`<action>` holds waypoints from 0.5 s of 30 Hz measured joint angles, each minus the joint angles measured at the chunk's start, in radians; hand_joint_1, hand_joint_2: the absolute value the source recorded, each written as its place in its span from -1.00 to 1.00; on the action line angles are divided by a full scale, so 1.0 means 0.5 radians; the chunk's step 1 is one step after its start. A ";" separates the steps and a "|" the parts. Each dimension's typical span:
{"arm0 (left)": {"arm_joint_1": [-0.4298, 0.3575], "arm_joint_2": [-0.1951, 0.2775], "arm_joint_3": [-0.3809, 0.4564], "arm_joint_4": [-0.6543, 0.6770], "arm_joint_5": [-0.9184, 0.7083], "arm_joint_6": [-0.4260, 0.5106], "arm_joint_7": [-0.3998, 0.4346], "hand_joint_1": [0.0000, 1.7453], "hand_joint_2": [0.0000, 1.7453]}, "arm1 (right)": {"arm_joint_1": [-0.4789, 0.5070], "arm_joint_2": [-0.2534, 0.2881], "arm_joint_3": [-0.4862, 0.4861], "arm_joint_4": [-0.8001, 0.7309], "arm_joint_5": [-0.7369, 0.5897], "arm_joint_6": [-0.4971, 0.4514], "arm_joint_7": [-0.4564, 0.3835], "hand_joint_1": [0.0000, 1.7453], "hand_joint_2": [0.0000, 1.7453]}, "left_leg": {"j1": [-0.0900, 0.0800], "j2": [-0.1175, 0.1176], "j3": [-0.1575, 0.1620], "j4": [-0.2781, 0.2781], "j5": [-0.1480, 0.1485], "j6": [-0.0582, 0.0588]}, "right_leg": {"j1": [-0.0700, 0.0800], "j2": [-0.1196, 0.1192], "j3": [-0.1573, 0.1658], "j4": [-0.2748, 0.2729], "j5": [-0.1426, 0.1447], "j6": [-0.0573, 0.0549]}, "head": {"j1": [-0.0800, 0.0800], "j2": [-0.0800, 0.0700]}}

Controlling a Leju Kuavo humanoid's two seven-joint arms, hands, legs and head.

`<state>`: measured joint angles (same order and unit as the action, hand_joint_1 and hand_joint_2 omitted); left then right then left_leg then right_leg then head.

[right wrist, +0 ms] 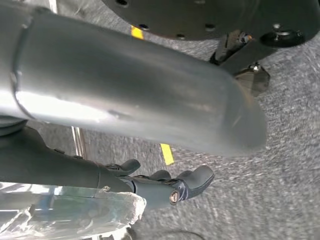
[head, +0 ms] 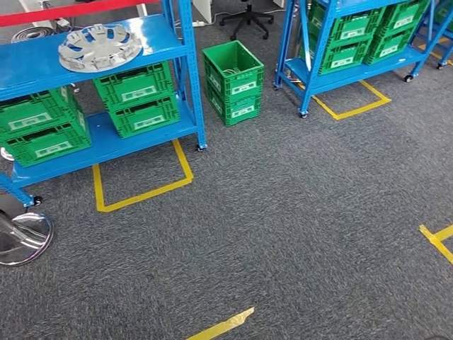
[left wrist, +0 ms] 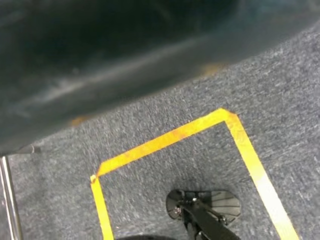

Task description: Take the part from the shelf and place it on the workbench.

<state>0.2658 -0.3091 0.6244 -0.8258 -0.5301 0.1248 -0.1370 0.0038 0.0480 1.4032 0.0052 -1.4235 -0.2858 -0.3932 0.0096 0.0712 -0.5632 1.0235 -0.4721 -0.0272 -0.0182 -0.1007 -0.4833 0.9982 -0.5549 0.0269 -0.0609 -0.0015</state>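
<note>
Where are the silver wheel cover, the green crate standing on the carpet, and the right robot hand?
Wheel cover (head: 99, 47): head view, on its spoked face, lying on the blue shelf's top board.
Green crate (head: 233, 82): head view, front wall of the crate.
Right robot hand (right wrist: 166, 182): right wrist view, on its dark fingers, holding nothing.

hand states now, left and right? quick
Left hand: cannot be told, just a dark blur at the wrist camera.
Right hand: open, fingers apart, holding nothing.
</note>
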 joint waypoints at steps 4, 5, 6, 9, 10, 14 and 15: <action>0.029 -0.006 -0.013 -0.015 0.011 -0.025 0.027 -1.00 -1.00 | -0.018 0.000 0.000 0.000 0.009 -0.010 -0.010 -1.00 -1.00 | -0.007 -0.070 0.009 -0.028 -0.006 0.063 | -0.009 0.008 0.040 0.010 -0.040 0.046 | 0.009 0.000; 0.034 -0.008 -0.014 -0.026 0.016 -0.038 0.037 -1.00 -1.00 | -0.020 0.000 0.000 0.000 0.012 -0.016 -0.012 -1.00 -1.00 | -0.003 -0.091 0.014 -0.035 -0.002 0.077 | -0.012 0.062 0.017 0.073 -0.079 0.051 | 0.015 0.000; 0.039 -0.010 -0.016 -0.040 0.022 -0.054 0.049 -1.00 -1.00 | -0.017 0.000 0.000 -0.001 0.017 -0.022 -0.013 -1.00 -1.00 | -0.001 -0.112 0.016 -0.037 -0.001 0.087 | -0.014 0.126 -0.043 0.187 -0.134 0.052 | 0.022 0.000; 0.057 -0.013 -0.019 -0.089 0.013 -0.113 0.102 -1.00 -1.00 | -0.001 0.009 0.000 -0.001 0.032 -0.040 -0.015 -1.00 -1.00 | -0.011 -0.196 0.023 -0.037 -0.012 0.106 | -0.009 0.196 -0.276 0.562 -0.237 0.046 | 0.031 0.000; 0.065 -0.014 -0.017 -0.103 0.002 -0.130 0.116 -1.00 -1.00 | 0.002 0.013 0.000 -0.001 0.036 -0.046 -0.016 -1.00 -1.00 | -0.014 -0.226 0.030 -0.037 -0.017 0.108 | -0.007 0.199 -0.310 0.578 -0.202 0.042 | 0.032 0.000; 0.080 -0.022 -0.011 -0.137 -0.026 -0.154 0.129 -1.00 -1.00 | 0.002 0.020 0.000 -0.001 0.039 -0.058 -0.022 -1.00 -1.00 | -0.023 -0.345 0.063 -0.030 -0.043 0.089 | -0.009 0.324 -0.183 0.150 0.083 0.011 | 0.034 0.000; 0.082 -0.023 -0.010 -0.143 -0.028 -0.155 0.128 -1.00 -1.00 | 0.001 0.022 0.000 -0.001 0.039 -0.058 -0.025 -1.00 -1.00 | -0.022 -0.369 0.061 -0.027 -0.047 0.079 | -0.009 0.362 -0.151 0.081 0.099 0.006 | 0.036 0.000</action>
<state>0.3070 -0.3204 0.6195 -0.8973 -0.5439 0.0475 -0.0731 0.0044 0.0590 1.4031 0.0050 -1.4038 -0.3150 -0.4056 -0.0012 -0.1132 -0.5329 1.0098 -0.4958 0.0121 -0.0227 0.0801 -0.5589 1.0388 -0.5055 0.0296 -0.0431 -0.0014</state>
